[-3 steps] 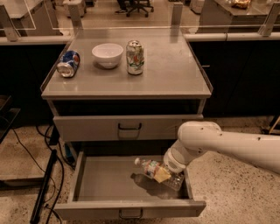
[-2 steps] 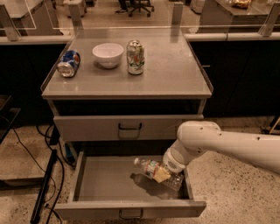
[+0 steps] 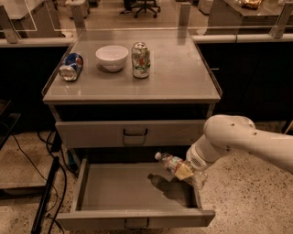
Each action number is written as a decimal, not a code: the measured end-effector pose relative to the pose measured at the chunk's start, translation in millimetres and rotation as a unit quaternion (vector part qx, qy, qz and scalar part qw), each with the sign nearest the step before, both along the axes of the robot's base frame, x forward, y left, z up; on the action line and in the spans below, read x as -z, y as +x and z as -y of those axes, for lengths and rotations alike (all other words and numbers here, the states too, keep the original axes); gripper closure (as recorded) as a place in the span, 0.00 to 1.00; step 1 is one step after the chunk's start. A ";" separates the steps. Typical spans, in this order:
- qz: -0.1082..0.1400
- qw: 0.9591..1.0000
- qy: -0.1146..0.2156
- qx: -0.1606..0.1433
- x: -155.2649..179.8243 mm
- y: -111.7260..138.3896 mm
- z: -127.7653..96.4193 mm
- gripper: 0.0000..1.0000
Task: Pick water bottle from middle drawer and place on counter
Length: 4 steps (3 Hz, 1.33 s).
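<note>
The floor (image 3: 247, 205) is pale and speckled. Black cables (image 3: 47, 187) lie on it. Behind stand dark cabinets (image 3: 247, 77), clear panels (image 3: 46, 18) and an office chair (image 3: 142, 5). The light is dim. The pincer (image 3: 185, 171) hangs low at the right, gripping the water bottle (image 3: 170, 162).

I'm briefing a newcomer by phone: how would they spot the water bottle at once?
Find the grey cabinet with one drawer pulled open. Over that drawer's right side, the claw holds the bottle tilted. It alone is clear plastic with a white cap; the cans sit on the counter.
</note>
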<state>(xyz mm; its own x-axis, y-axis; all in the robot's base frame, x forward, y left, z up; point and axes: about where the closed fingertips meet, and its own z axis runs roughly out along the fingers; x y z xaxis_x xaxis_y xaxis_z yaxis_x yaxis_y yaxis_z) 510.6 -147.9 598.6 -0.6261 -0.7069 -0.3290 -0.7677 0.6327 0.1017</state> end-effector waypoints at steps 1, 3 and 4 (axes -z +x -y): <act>0.026 0.999 -0.015 0.025 -33.3 6.1 27.7 1.00; 0.041 0.998 -0.022 0.043 -47.5 8.3 41.6 1.00; 0.056 0.997 -0.023 0.047 -65.7 8.5 48.1 1.00</act>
<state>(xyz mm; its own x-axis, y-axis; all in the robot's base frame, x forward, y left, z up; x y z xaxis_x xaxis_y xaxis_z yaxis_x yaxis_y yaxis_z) 519.1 -196.0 664.4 -0.6511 -0.6634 -0.3686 -0.7104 0.7037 -0.0117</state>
